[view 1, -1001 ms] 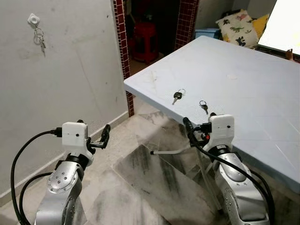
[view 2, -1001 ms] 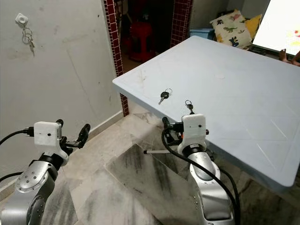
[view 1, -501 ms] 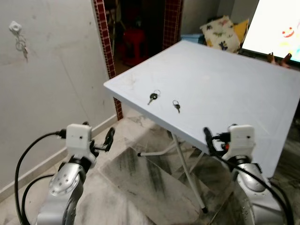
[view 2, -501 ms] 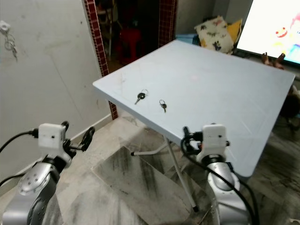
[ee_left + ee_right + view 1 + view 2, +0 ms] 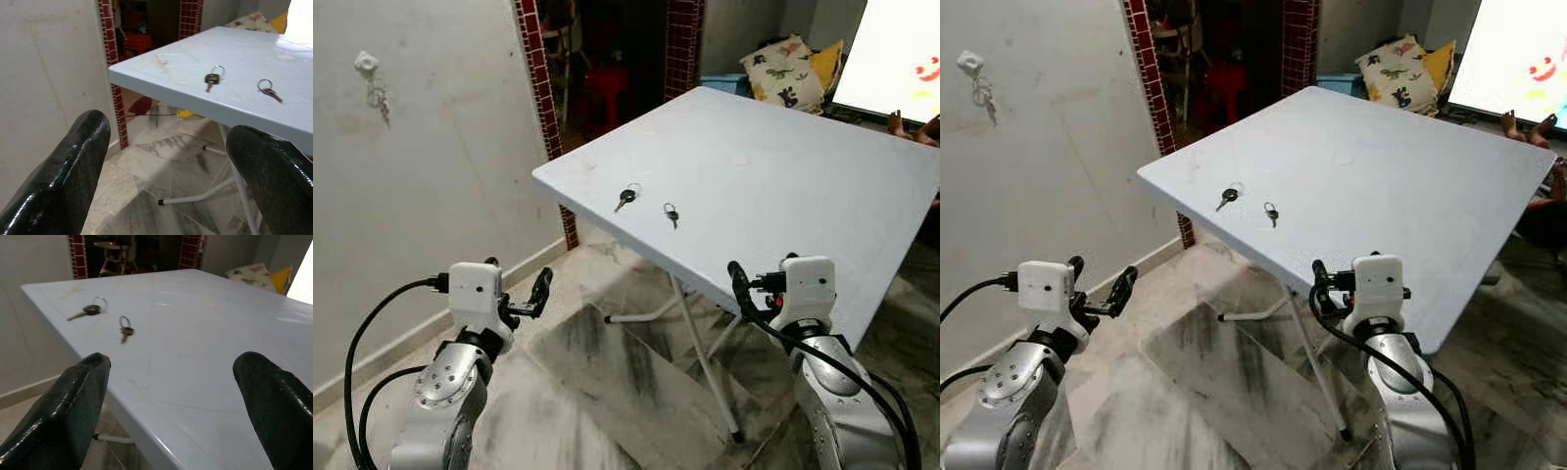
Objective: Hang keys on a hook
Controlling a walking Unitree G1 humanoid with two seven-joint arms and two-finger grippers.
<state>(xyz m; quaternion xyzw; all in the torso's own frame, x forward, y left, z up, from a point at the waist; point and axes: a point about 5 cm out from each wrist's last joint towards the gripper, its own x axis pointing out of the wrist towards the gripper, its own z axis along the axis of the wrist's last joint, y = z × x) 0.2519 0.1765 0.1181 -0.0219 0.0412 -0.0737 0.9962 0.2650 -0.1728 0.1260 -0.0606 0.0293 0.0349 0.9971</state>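
Note:
Two loose keys lie near the near-left corner of the pale blue table (image 5: 803, 166): a black-headed key (image 5: 626, 197) and a smaller key on a ring (image 5: 671, 212). They also appear in the left wrist view, the black-headed key (image 5: 213, 78) and the ringed key (image 5: 268, 90). A white hook (image 5: 367, 65) on the left wall holds a hanging set of keys (image 5: 380, 99). My left gripper (image 5: 516, 284) is open and empty, a little above table height beside the wall. My right gripper (image 5: 759, 279) is open and empty, just short of the table's front edge.
White folding table legs (image 5: 700, 362) stand on the marble floor under the table. A red-tiled door frame (image 5: 540, 108) opens onto a dark room with a red stool (image 5: 614, 86). Cushions (image 5: 790, 70) and a bright screen (image 5: 901, 49) lie beyond the table's far side.
The whole view has pulled back from the table and shifted, so the camera moved. The keys lie where they were and both grippers stay open and empty.

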